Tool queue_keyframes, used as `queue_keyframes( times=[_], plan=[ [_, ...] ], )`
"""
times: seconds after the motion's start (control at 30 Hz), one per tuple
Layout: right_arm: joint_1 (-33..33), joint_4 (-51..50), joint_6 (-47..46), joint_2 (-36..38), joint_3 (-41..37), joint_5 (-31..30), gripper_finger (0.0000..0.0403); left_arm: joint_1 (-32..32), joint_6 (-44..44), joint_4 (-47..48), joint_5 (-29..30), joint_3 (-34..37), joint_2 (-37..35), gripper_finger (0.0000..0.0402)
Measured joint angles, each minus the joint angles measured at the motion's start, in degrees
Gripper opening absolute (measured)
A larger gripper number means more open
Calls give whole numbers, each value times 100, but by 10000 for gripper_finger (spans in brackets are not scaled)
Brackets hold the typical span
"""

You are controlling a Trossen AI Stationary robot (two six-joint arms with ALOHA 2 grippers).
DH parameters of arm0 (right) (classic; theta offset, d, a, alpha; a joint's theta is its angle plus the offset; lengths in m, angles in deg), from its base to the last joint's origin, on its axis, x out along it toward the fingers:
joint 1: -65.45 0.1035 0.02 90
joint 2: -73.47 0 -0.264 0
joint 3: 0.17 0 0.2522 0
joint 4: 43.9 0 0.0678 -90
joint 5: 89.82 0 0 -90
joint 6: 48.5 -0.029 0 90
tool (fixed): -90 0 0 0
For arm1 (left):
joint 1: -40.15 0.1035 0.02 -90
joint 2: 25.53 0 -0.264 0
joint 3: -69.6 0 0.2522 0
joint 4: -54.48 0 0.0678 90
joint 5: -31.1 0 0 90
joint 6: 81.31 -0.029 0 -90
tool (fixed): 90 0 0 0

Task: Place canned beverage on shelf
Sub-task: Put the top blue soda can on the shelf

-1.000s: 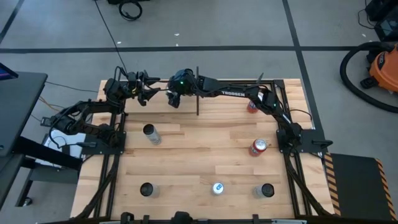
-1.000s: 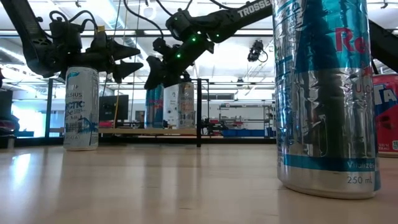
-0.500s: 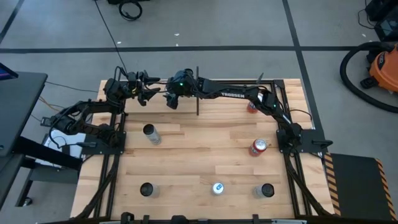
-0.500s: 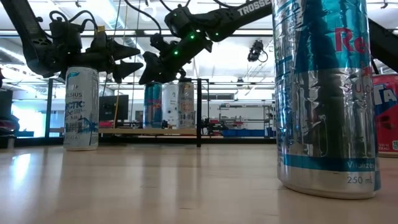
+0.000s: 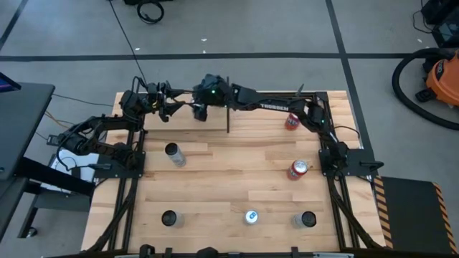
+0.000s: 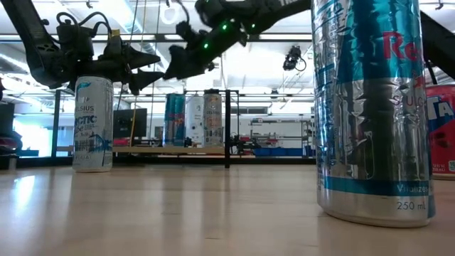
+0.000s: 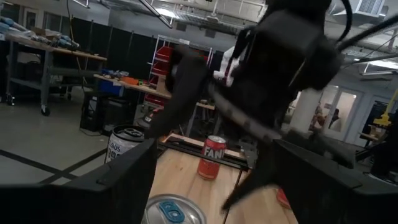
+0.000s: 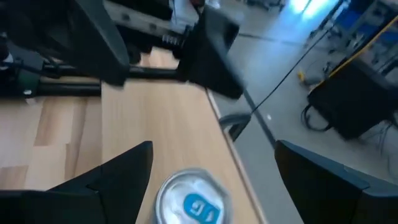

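The right gripper (image 8: 212,155) has its two fingers (image 8: 118,174) wide apart and they hold nothing. Right under them I see the round top of the can (image 8: 189,202), with its blue tab. The can stands upright on the shelf (image 6: 160,149) at the far side of the table. From down low I think it is the blue one at the left of three, but I can't be sure. A can like this is light, hard and smooth, so it can slip or tip over. The best place to grab it is around the middle of its side. The wood ends close beside it and a black post (image 6: 227,128) stands near. The left gripper (image 6: 158,65) hangs just beside, fingers apart too, so there is little room there. Straight up is free.
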Motion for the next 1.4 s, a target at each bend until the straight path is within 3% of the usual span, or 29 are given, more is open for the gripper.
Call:
queue_keyframes(
  times=[0.13, 0.3, 0.6, 0.8, 1.1, 1.23, 1.4],
  plan=[
    [-181, -125, 409, 100, 4, 779, 346, 0, 0, 0, -1, 0, 0, 316],
    [-595, -676, 249, 114, 80, 1762, 344, 0, 0, 4, -1, 0, 0, 316],
    [-775, -741, 292, 114, 94, 2376, 334, 0, -7, 4, -2, 0, 0, 316],
    [-499, -830, 412, 129, 94, 2103, 334, 2, -5, 39, -279, 0, -2, 316],
    [-138, -962, 1404, 661, 94, 707, 334, -183, 24, 230, -357, -67, -2, 316],
    [-130, -957, 1336, 1093, 94, 539, 334, -276, 293, 1124, -346, -558, -4, 316],
    [-183, -1021, 1218, 1580, 98, 535, 334, -370, -141, 3458, -384, -1520, -4, 316]
  ],
)
